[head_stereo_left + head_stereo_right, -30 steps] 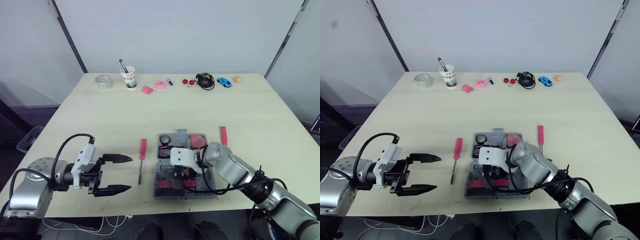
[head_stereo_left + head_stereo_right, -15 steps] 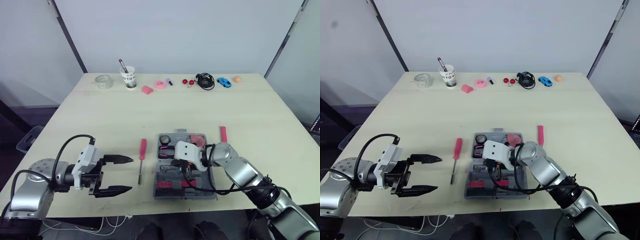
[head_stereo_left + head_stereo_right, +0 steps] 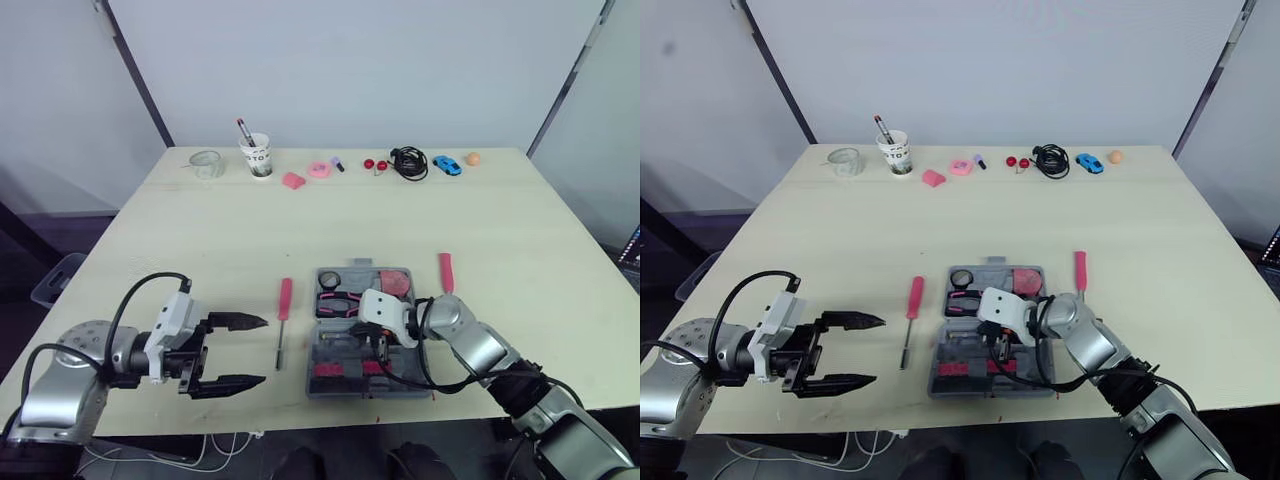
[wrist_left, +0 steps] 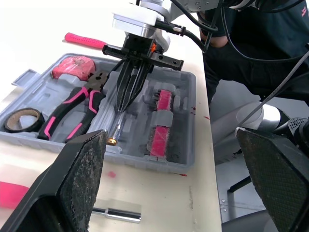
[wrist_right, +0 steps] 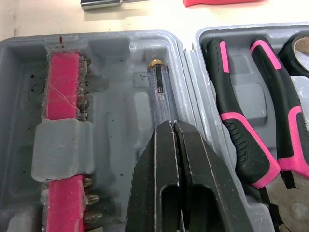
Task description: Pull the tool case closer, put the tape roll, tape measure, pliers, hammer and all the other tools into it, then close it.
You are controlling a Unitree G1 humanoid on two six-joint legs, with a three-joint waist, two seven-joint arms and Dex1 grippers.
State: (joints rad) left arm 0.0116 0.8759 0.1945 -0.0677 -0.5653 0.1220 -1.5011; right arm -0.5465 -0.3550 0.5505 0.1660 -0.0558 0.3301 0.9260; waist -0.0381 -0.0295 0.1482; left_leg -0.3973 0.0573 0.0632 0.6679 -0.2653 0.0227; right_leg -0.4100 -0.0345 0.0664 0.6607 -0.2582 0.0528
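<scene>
- Tool case (image 5: 116, 121) sat open on the worktop (image 3: 200, 250), centre-front, near the front edge.
- Far part of the case: black tape roll (image 3: 332, 279) at the robot's left end, red tape measure (image 3: 397, 283) at the right end, and pink-and-black pliers (image 4: 79, 104) lying just nearer than those.
- Near part of the case: pink bit holder (image 5: 60, 92) in its slot, with a clear-handled tester screwdriver (image 5: 161, 96) lying in the channel beside it, brass tip pointing toward the case's left wall.
- Still outside the case: pink-handled screwdriver (image 3: 283, 325) on the worktop just left of it, and another pink-handled tool (image 3: 446, 270) just off its right far corner. Couldn't tell what kind of tool.
- Right gripper (image 5: 173, 126) was reached in low over the near part of the case. Its fingers were closed together with nothing between them, tips right over the clear screwdriver handle. Couldn't tell whether they touched it.
- Left gripper (image 3: 262, 350) hovered over the worktop well left of the case, beyond the loose screwdriver. It pointed toward the case, fingers spread wide and empty.
</scene>
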